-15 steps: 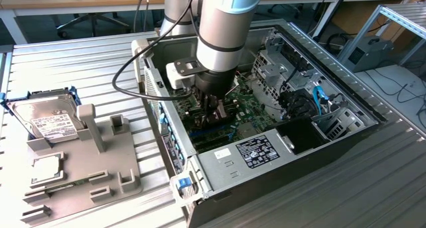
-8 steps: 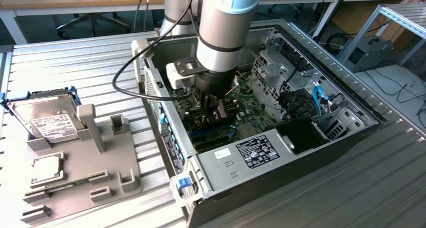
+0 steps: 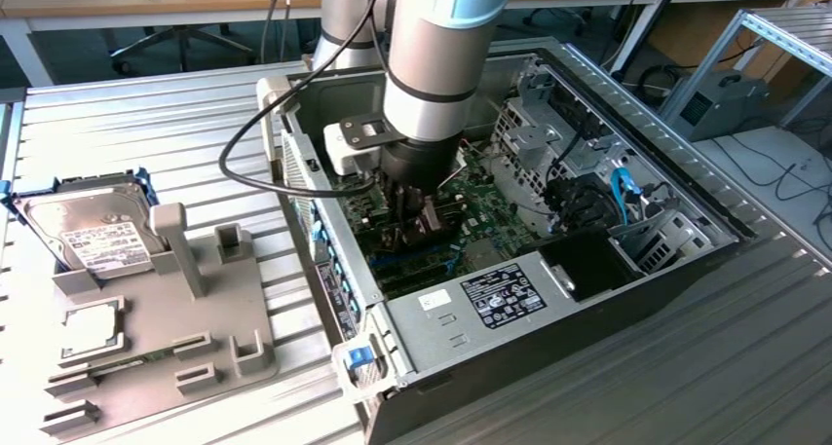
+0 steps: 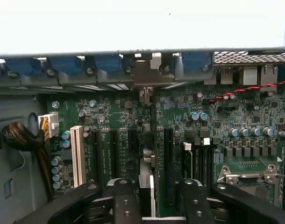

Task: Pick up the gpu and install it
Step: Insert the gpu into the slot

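Note:
The gpu (image 4: pixel 146 161) shows edge-on as a thin dark card standing upright over the green motherboard (image 4: pixel 114 121). Its silver bracket (image 4: pixel 144 77) sits against the case's rear slot row. My gripper (image 4: pixel 157 186) straddles the card's near end. The fingers (image 4: pixel 125 198) stand wider apart than the card, with board visible between the card and one finger. In the exterior view the gripper (image 3: pixel 419 226) reaches down into the open computer case (image 3: pixel 430 362), low over the motherboard (image 3: pixel 501 211).
A grey fixture tray (image 3: pixel 221 314) on the exterior view's left holds a silver hard drive (image 3: pixel 92 231) and a square CPU chip (image 3: pixel 94 326). The power supply (image 3: pixel 501 294), drive cages (image 3: pixel 547 124) and cables (image 3: pixel 611 197) crowd the case. A white slot (image 4: pixel 77 154) and a cable bundle (image 4: pixel 16 135) are both left of the card in the wrist view.

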Motion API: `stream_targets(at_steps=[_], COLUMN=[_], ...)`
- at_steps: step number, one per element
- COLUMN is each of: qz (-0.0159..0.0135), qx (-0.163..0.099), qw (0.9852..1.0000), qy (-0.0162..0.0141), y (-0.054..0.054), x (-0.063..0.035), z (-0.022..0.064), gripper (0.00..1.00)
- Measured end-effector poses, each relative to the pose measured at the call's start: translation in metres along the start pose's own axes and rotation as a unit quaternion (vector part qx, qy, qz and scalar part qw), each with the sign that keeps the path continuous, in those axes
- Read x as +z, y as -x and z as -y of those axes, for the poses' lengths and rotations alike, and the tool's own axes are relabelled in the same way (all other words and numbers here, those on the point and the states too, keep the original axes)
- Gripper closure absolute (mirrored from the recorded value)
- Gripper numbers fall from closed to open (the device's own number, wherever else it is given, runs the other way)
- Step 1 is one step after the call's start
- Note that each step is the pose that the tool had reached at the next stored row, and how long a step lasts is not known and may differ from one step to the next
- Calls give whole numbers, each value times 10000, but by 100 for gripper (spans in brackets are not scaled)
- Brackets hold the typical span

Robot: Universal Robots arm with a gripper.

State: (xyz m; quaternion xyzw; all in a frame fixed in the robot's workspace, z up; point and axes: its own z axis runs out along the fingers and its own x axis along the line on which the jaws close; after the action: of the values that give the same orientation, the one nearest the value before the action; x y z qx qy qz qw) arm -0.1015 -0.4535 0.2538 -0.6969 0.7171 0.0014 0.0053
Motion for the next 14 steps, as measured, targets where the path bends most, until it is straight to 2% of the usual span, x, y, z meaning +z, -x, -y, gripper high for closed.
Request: stream_targets(at_steps=[3,5,11,14], qz=[-2,-2,-13,-44], qx=[1,1,1,1], qw=[10000,10000,10000,10000], qy=[1,0,-1,-1], y=[0,2,27,51], x=[-9,-53,-365,-450], z=[0,1,1,1], gripper=[60,60,60,61])
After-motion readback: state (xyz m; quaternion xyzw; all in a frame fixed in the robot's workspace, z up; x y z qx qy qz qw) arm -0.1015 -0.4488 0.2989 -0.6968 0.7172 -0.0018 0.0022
